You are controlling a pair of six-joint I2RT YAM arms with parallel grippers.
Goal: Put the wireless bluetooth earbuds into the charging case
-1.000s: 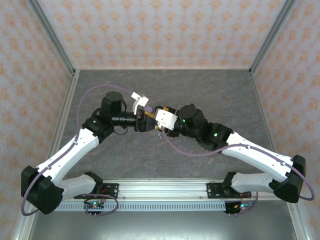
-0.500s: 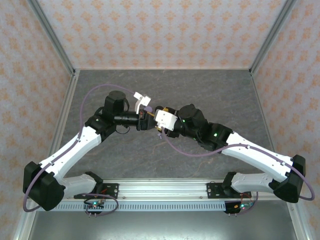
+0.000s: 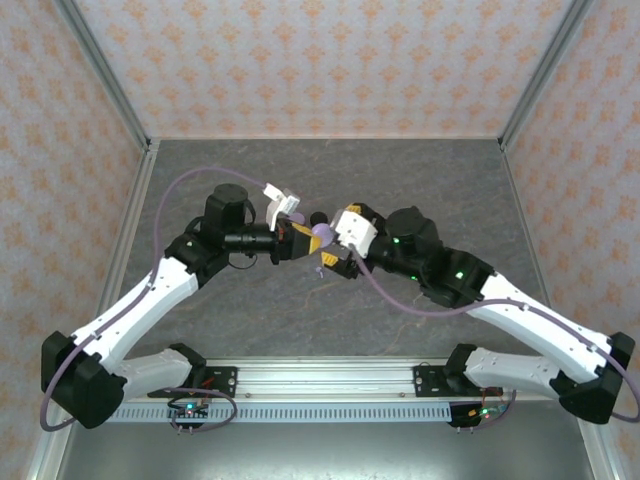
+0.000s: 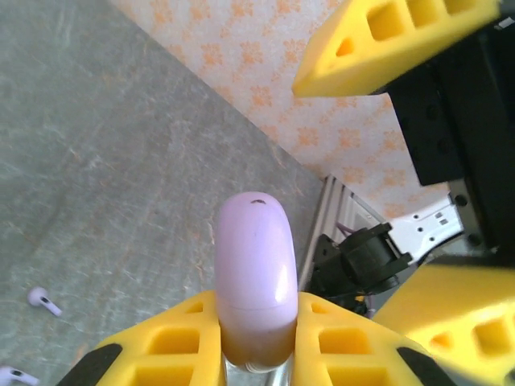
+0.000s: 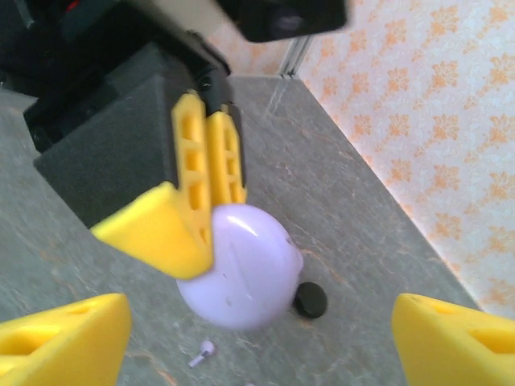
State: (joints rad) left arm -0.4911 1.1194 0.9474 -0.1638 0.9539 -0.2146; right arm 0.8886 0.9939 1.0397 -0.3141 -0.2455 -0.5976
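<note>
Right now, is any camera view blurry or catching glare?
Top external: evenly lit, sharp, no glare. Left wrist: mild sheen on the lavender case in the left gripper, table in focus. Right wrist: soft throughout, the right gripper blurriest at its fingertips.

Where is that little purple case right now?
The purple case is near the middle of the top view, pinched in the left claw, with the open right claw just beside it.

One camera looks down from above and behind; both wrist cameras crowd the same glossy lavender oval case [image 4: 256,273].
</note>
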